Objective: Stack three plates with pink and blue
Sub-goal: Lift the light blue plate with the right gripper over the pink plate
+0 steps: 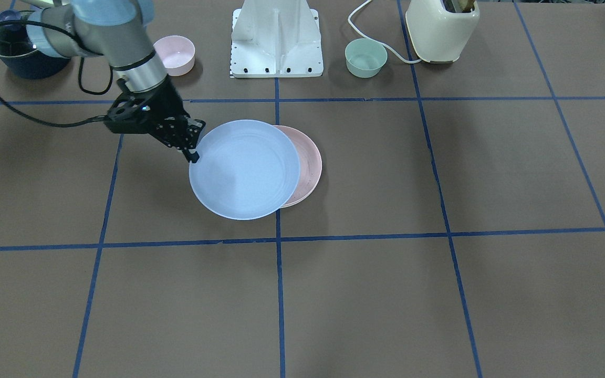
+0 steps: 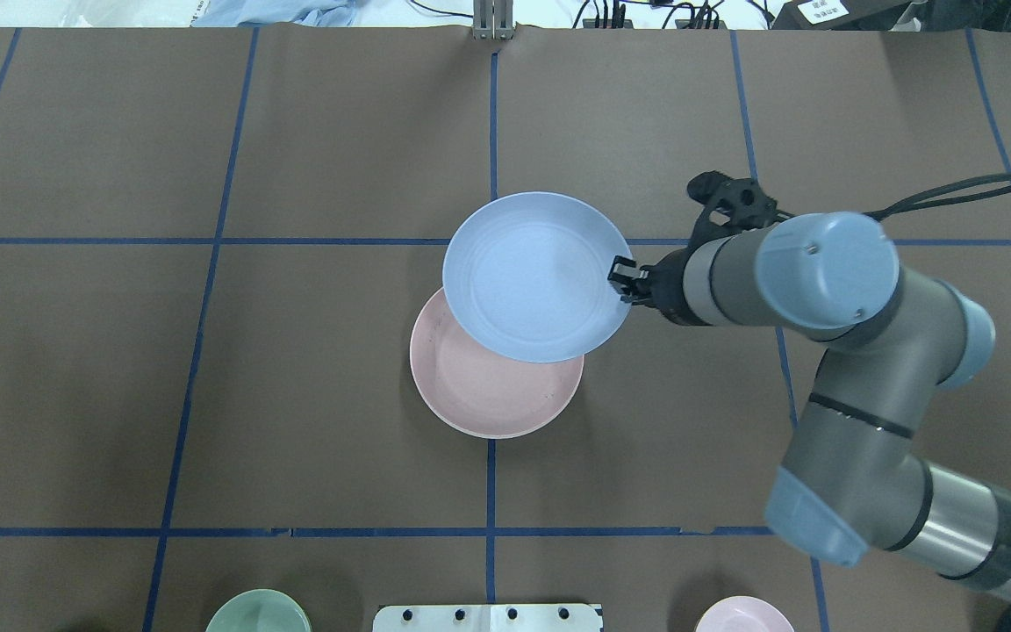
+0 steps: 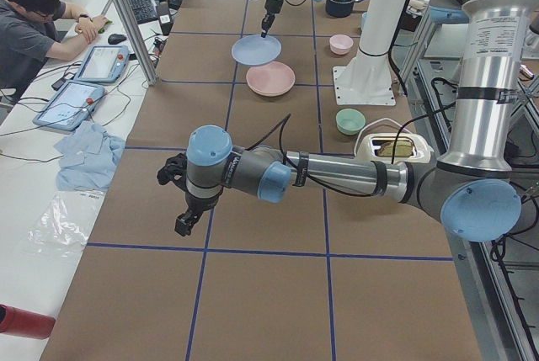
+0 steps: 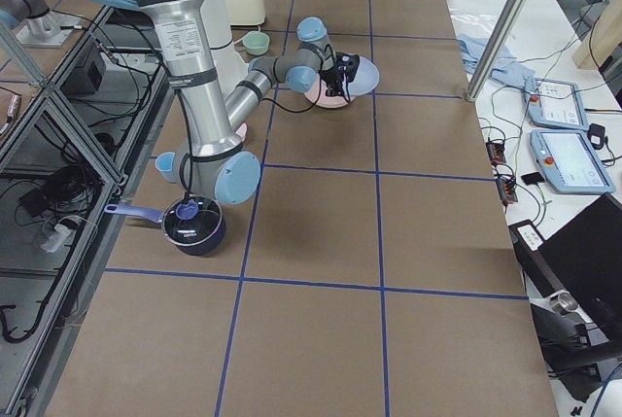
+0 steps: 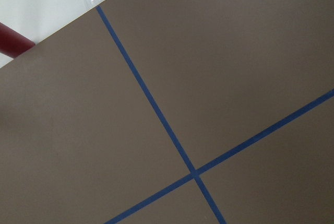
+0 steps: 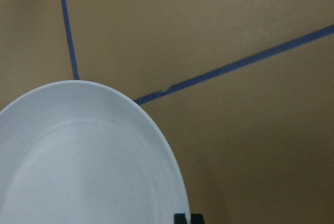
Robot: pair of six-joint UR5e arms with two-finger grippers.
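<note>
My right gripper (image 1: 193, 155) is shut on the rim of the light blue plate (image 1: 244, 169). It holds the plate above the table, partly over the pale pink plate (image 1: 310, 168). The overhead view shows the same: gripper (image 2: 620, 280), blue plate (image 2: 536, 276), and pink plate (image 2: 488, 386) flat on the table. The blue plate also fills the lower left of the right wrist view (image 6: 78, 166). The cream-white plate does not show in any view. My left gripper (image 3: 187, 222) shows only in the exterior left view, above bare table far from the plates; I cannot tell whether it is open or shut.
A small pink bowl (image 1: 175, 54), a small green bowl (image 1: 365, 58), a cream toaster (image 1: 441, 29), a dark pot (image 1: 19, 50) and the white robot base (image 1: 276, 42) line the robot's side of the table. An operator (image 3: 34, 29) sits beside the table.
</note>
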